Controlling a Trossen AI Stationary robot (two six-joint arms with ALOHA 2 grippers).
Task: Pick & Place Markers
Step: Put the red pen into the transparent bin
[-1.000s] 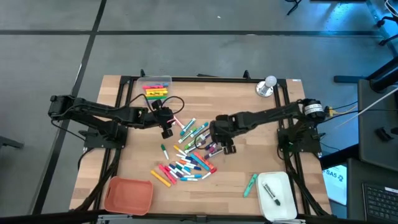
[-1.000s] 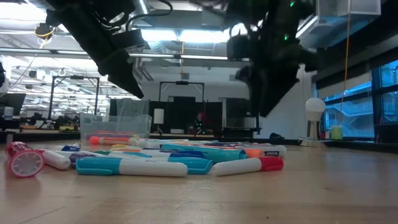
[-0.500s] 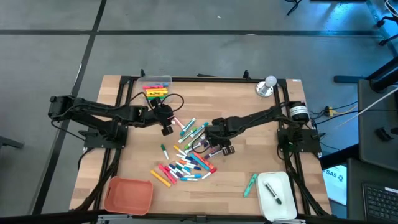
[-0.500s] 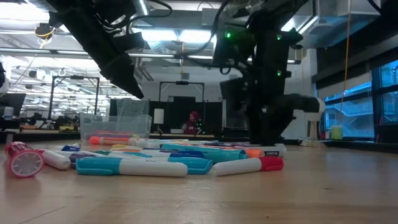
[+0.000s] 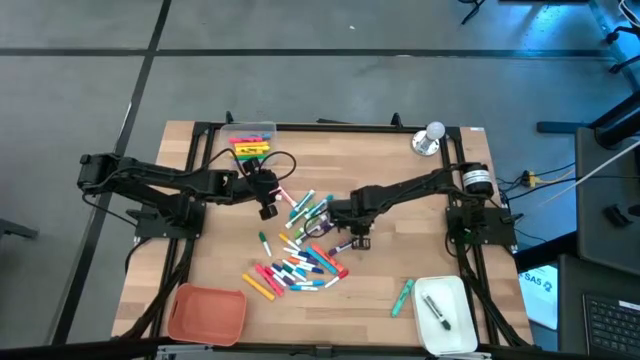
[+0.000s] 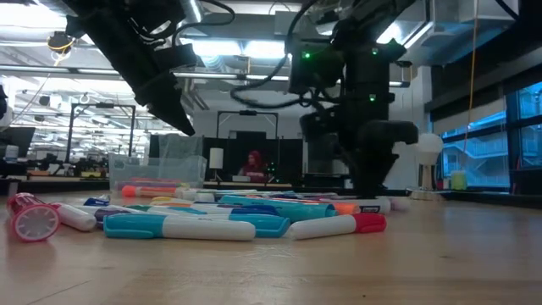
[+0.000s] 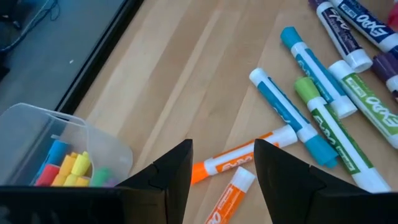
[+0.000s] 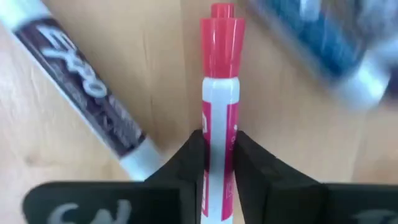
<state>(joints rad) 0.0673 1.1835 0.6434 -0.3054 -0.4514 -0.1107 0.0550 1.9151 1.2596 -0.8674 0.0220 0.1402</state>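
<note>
Down among the scattered markers (image 5: 300, 262) on the wooden table (image 5: 400, 190), the right gripper (image 5: 345, 226) is clenched on a red-capped marker (image 8: 219, 106); its white barrel sits squeezed between the two dark fingers (image 8: 186, 168) and the red cap sticks out ahead of them. Just beside that claw lies a purple-labelled marker (image 8: 81, 93) on the wood, and a blue one (image 8: 323, 43) lies on the other side, blurred. Most of the pile spreads away from the right claw toward the table's middle and left.

Across from it, the left gripper (image 5: 268, 205) hangs with its fingers (image 7: 171, 177) spread and nothing between them. Directly below it lie two orange markers (image 7: 239, 165), with teal and green ones (image 7: 336, 134) just past them. A clear bin (image 5: 252, 137) holding bright markers stands close behind the left claw, near the far edge.
</note>
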